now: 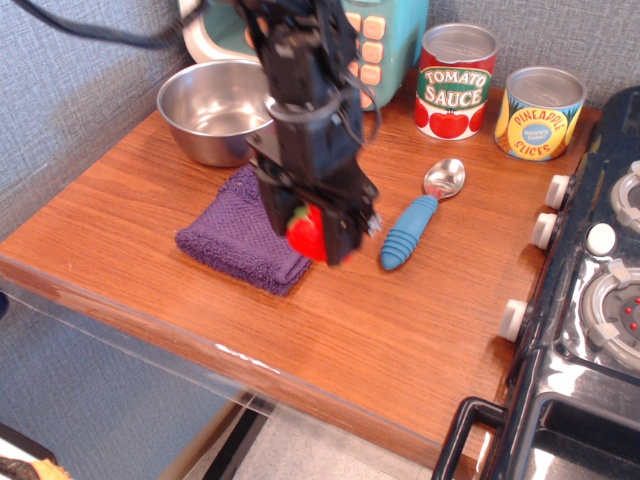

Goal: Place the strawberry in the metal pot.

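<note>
My gripper [312, 232] is shut on the red strawberry [305, 232] and holds it lifted above the table, over the right edge of a purple cloth [240, 232]. The strawberry shows between the black fingers, its green cap just visible at the top. The metal pot [205, 112], a shiny steel bowl, stands at the back left of the wooden table, behind and left of the gripper. It looks empty.
A blue-handled spoon [415, 222] lies right of the gripper. A tomato sauce can [456, 80] and a pineapple slices can [540, 112] stand at the back right. A black toy stove [590, 290] fills the right side. A teal and white appliance [385, 30] stands behind the pot.
</note>
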You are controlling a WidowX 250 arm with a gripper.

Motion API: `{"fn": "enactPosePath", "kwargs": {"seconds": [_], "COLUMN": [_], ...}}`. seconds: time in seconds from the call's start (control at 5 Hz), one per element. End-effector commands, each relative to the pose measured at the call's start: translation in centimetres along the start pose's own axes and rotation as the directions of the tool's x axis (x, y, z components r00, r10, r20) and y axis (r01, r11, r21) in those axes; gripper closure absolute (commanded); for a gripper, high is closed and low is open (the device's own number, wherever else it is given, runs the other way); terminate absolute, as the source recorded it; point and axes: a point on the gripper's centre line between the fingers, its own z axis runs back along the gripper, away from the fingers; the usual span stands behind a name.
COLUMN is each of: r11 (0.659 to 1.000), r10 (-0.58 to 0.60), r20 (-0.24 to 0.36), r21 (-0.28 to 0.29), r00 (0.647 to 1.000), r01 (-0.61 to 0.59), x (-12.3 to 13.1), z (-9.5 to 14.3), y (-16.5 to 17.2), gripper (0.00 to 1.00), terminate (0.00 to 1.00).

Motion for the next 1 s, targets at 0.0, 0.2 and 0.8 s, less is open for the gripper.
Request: {"fn": "enactPosePath", "kwargs": {"seconds": [0.0,0.2,0.8], "r11": [0.984,0.965,0.921], "r10": [0.148,0.233,0.364], "r20": [0.161,0.134,0.088], "r21": [0.072,0.091,0.115], "r00": [0.976,0.963,0.927], "r01": [-0.162,-0.246,-0.373], "x": [3.6,5.1,6.8], "z": [5.0,4.1,1.5], "y": [6.5,10.1,16.3], "gripper": [1.0,1.0,1.0], "terminate": [0.0,0.0,0.0]}}
